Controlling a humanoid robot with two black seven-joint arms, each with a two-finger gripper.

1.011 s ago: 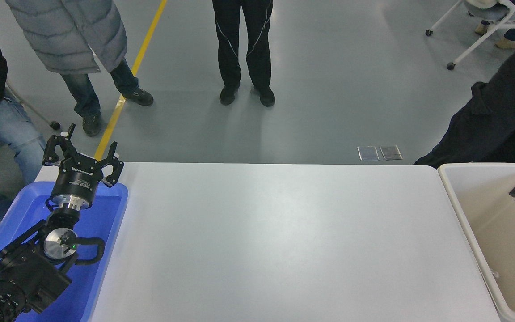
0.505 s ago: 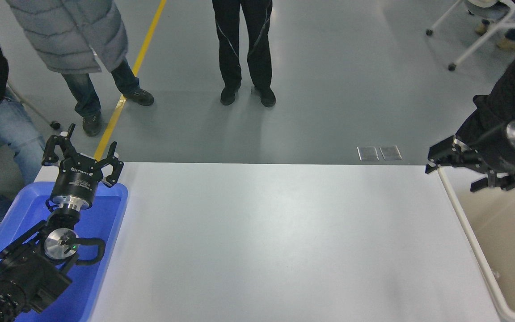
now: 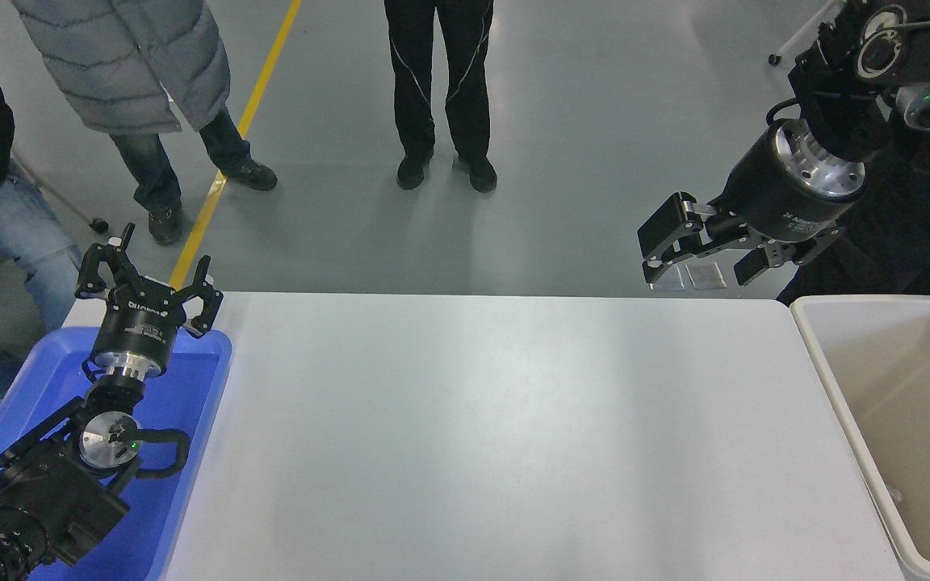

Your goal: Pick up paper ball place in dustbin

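Note:
No paper ball shows anywhere in the head view. The off-white dustbin (image 3: 836,379) stands at the table's right edge, and what I see of its inside is bare apart from a small clear speck near the lower wall. My right gripper (image 3: 699,262) hangs high above the table's far right corner, left of the dustbin, open with nothing between its fingers. My left gripper (image 3: 146,278) is parked open over the far end of the blue tray at the lower left.
A bright blue tray (image 3: 198,403) lies along the table's left edge under my left arm. Three people stand or sit beyond the far edge, with another dark-clothed person behind my right arm. The white table (image 3: 497,436) spans the middle.
My right gripper has swung to the left and toward the far side, from above the bin to well above the table's far right corner. The left arm has stayed put.

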